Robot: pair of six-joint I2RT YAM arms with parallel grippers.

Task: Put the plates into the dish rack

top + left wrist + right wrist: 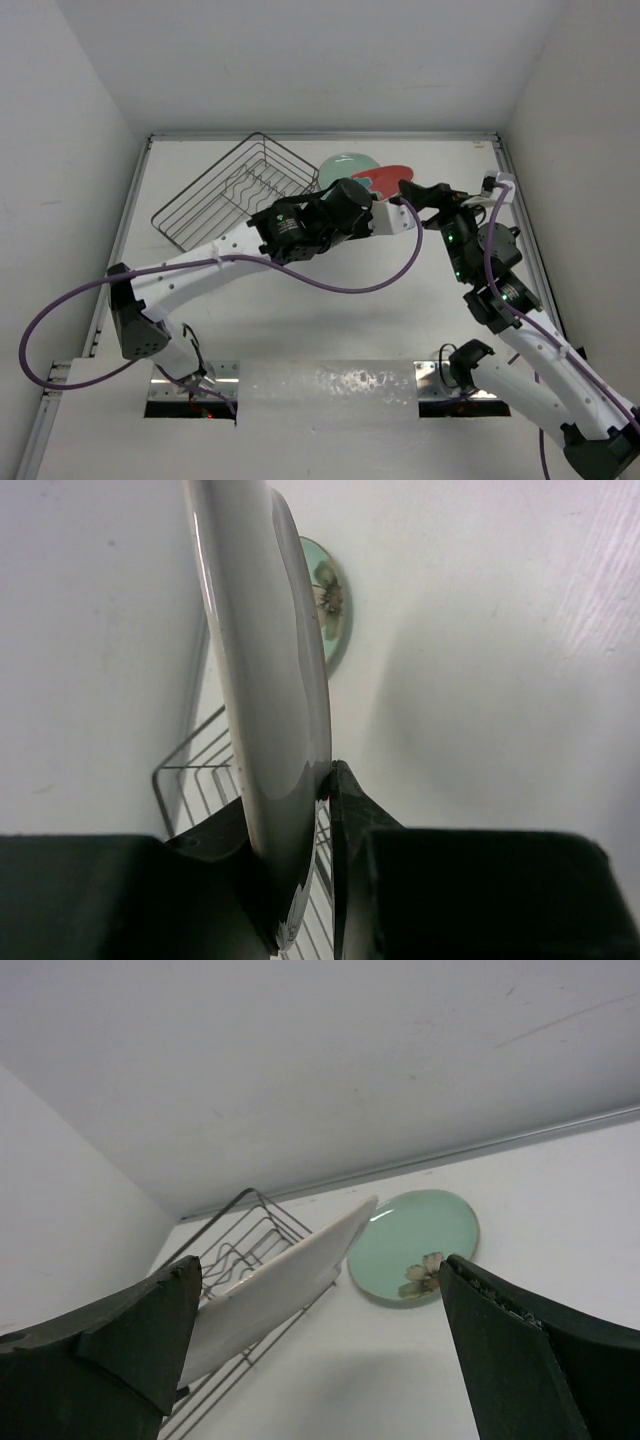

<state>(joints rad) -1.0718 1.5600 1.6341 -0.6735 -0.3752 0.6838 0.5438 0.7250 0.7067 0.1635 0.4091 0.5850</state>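
White matte table, plain white walls on three sides.

Dark metal wire dish rack: rectangular, thin rods, wavy dividers inside. It sits far-left on the table, skewed to the edges, with nothing in it.

Large round red-and-teal plate: glossy glaze, white underside. It's off the table and standing on edge, right of the rack's right corner, not over the basket yet. The left gripper is clenched on its lower rim, one finger on each face.

Small round pale mint-green plate: lies flat on the table just beside the rack's right corner, brownish motif facing up, nothing touching it. From above the red plate may overlap its edge, can't tell.

Right gripper: fingers spread wide, holding nothing, hovering close on the right of the held plate.

My read: the first plate is mid-carry. The next move is to swing left over the rack, keep the plate upright, line its edge up with a divider gap, lower it, then let go. A glazed rim in smooth fingers could slip.
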